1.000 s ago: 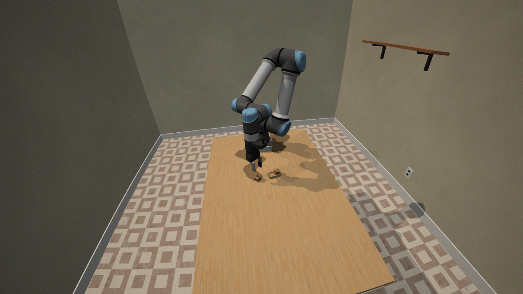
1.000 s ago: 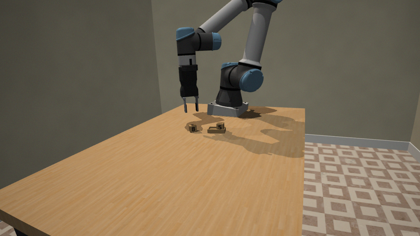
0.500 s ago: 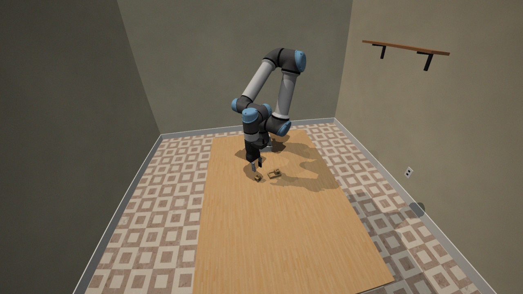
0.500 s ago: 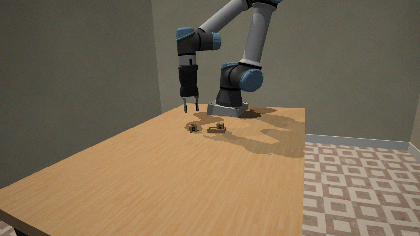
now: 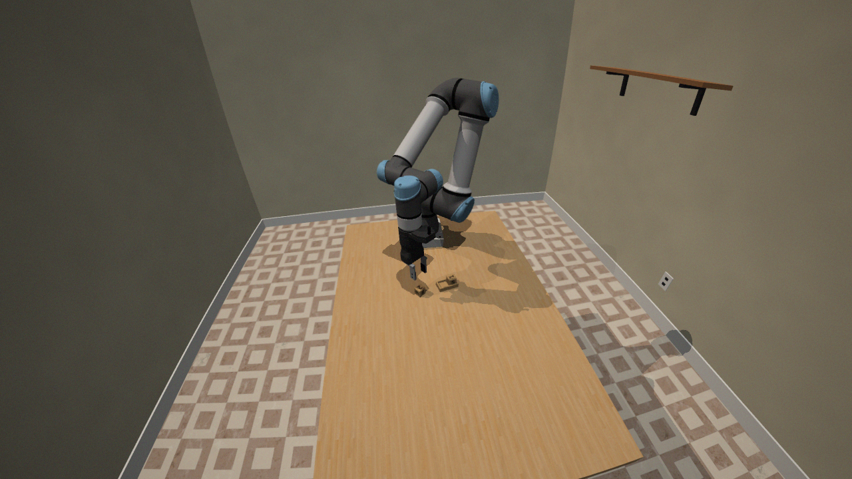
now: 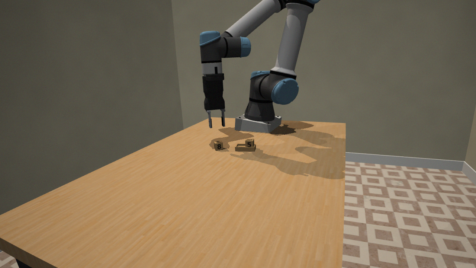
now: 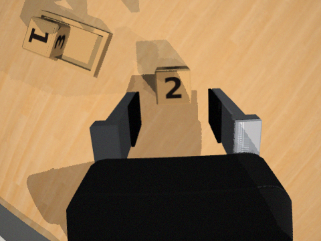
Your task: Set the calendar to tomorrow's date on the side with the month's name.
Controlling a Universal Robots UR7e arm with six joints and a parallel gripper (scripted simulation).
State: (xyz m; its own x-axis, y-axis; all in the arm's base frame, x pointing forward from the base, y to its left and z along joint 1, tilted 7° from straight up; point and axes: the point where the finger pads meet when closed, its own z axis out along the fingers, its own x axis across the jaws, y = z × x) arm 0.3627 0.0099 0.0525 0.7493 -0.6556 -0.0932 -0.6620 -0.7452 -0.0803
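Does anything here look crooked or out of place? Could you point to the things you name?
One number cube (image 5: 419, 291) (image 6: 218, 146) (image 7: 173, 87) sits on the table outside the tray (image 5: 447, 288) (image 6: 245, 149) (image 7: 104, 53), while its mate stands inside. Nothing looks damaged or spilled.

Plain gray-green walls are enclosing the room, the left one lying in deeper shade and the right one showing a warmer, brownish tone in the top view. A pale gray baseboard is running along their foot. On the right wall, a brown shelf is resting on two black brackets; lower down, a white outlet is showing dark sockets. The floor is displaying cream and brownish-pink nested squares. A long table is presenting a light wood top with fine grain. Light is casting brown shadows across the wood and gray ones over the tiles.
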